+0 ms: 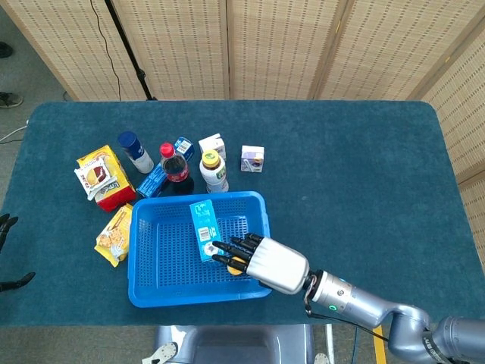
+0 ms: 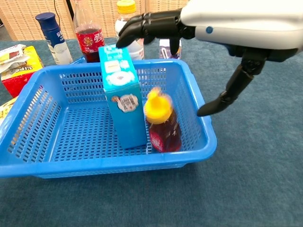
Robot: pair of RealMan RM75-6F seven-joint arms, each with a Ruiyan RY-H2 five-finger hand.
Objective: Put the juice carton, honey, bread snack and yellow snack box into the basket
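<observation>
The blue basket (image 1: 139, 258) (image 2: 94, 166) sits near the table's front edge. Inside it stands the light blue juice carton (image 1: 204, 230) (image 2: 121, 97). Just right of the carton is the honey bottle (image 2: 162, 127), amber with a blurred yellow cap, free of any grip. My right hand (image 1: 265, 262) (image 2: 222, 23) hovers above it, fingers spread and empty. Left of the basket are the yellow snack box (image 1: 106, 178) (image 2: 16, 64) and the bread snack packet (image 1: 114, 235). Only dark fingertips of my left hand (image 1: 6, 226) show at the left edge.
Behind the basket stand a blue-capped bottle (image 1: 135, 152), a cola bottle (image 1: 174, 165) and a yellow-capped drink (image 1: 214, 171). Small cartons (image 1: 252, 158) and blue boxes (image 1: 151, 180) lie near them. Folding screens close off the back.
</observation>
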